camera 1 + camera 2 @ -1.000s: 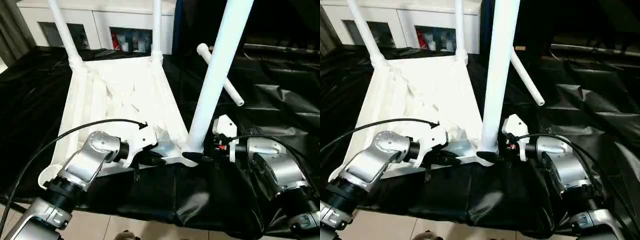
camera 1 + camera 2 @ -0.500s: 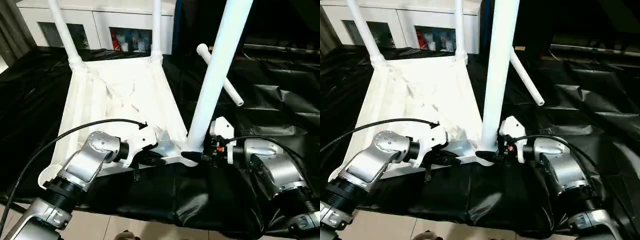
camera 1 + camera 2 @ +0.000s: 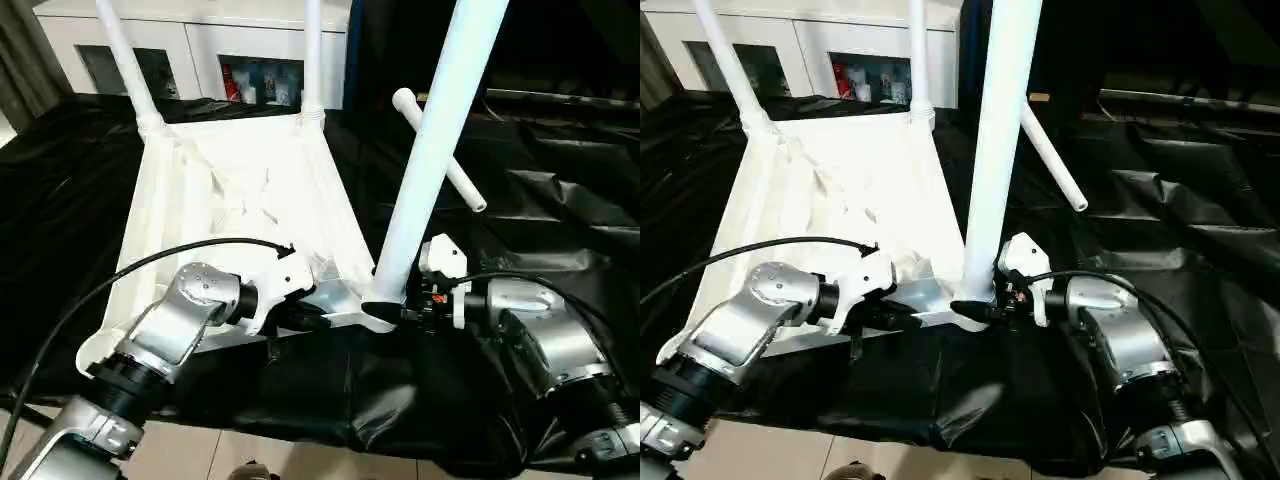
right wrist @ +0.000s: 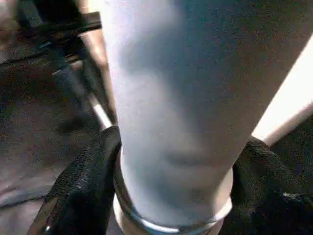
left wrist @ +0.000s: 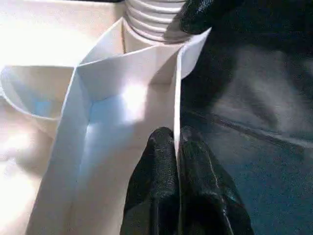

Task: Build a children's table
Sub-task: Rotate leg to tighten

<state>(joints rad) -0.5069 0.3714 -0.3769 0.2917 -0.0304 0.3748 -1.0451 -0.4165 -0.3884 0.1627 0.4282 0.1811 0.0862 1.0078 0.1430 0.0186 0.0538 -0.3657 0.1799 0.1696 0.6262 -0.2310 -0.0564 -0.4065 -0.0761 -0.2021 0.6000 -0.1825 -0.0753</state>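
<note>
Your right gripper (image 4: 171, 196) clamps the upright leg (image 3: 430, 160) at its base, apparently seated in the corner socket (image 3: 375, 318); your left gripper (image 5: 176, 147) pinches the tabletop (image 3: 240, 200) rim.

White tabletop (image 3: 240, 190), black fingers (image 5: 161, 196)

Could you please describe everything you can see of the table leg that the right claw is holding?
The leg is a long, smooth white tube, plastic by its look, standing nearly upright with a slight lean. Its flared lower end sits at the near right corner of the upturned tabletop. The right claw is shut on it near the base, a black finger on each side. Its upper end runs out of the picture.
</note>
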